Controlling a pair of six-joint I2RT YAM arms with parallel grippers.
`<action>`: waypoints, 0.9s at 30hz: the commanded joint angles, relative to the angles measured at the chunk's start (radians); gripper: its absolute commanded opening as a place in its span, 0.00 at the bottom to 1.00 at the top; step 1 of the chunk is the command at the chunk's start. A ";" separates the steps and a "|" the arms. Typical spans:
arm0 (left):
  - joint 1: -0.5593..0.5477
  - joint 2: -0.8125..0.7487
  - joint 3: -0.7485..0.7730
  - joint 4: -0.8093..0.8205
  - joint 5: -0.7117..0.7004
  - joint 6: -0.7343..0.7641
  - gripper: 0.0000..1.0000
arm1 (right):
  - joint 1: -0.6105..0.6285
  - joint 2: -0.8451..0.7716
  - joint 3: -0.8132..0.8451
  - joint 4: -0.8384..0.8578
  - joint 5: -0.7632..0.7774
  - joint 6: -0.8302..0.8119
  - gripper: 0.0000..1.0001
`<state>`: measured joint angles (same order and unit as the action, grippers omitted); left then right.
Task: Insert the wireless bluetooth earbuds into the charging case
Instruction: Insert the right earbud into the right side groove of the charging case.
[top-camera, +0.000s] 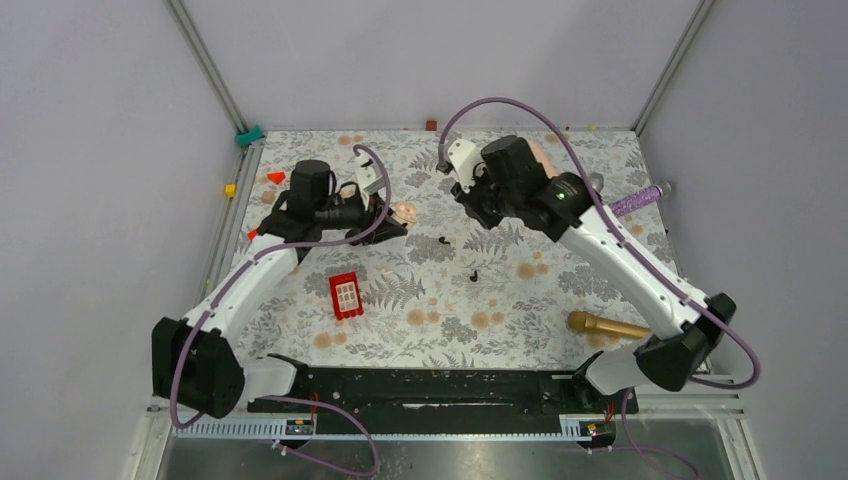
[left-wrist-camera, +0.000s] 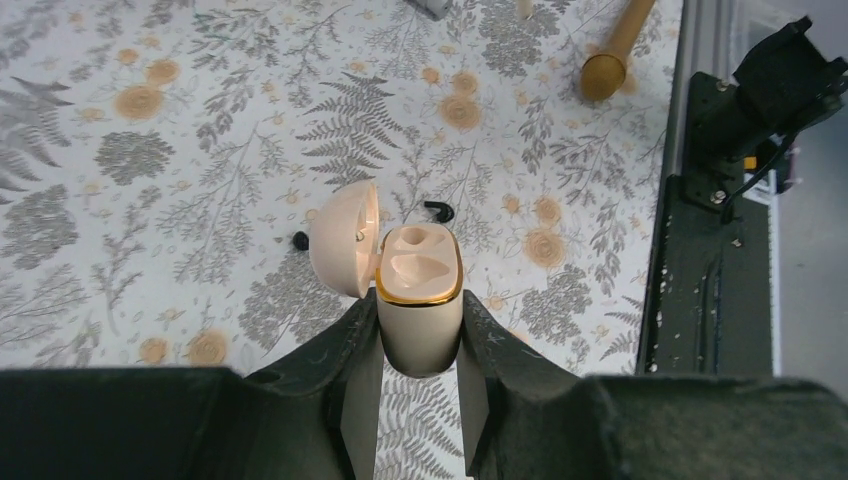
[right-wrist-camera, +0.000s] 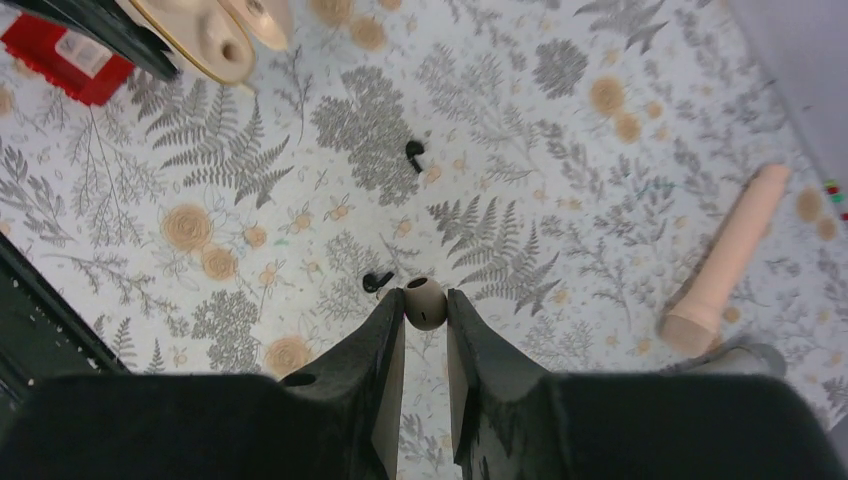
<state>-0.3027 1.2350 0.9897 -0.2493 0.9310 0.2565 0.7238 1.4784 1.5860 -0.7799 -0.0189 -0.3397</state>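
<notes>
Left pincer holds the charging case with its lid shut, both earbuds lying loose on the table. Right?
No: the left wrist view shows the lid open, swung aside. The left pincer holds the charging case, but one earbud is in the right pincer and the other earbud lies loose on the table.

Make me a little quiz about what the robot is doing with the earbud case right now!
1. True or false: the lid of the case is shut.
2. How many black earbuds lie on the table? A) one B) two C) four
3. Fill in: the left gripper holds the ____, while the right gripper pinches a beige earbud.

Key: 1 false, it stands open; 2 B; 3 case.
</notes>
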 joint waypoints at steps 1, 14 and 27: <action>-0.034 0.068 0.077 0.063 0.048 -0.123 0.00 | 0.003 -0.083 -0.011 0.079 0.063 -0.040 0.14; -0.124 0.082 -0.028 0.245 0.272 -0.272 0.00 | 0.149 -0.181 -0.169 0.271 0.096 -0.107 0.14; -0.138 0.098 -0.038 0.245 0.350 -0.266 0.00 | 0.220 -0.203 -0.208 0.296 0.067 -0.103 0.14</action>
<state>-0.4366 1.3441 0.9524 -0.0540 1.2095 -0.0021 0.9253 1.3022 1.3937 -0.5373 0.0437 -0.4343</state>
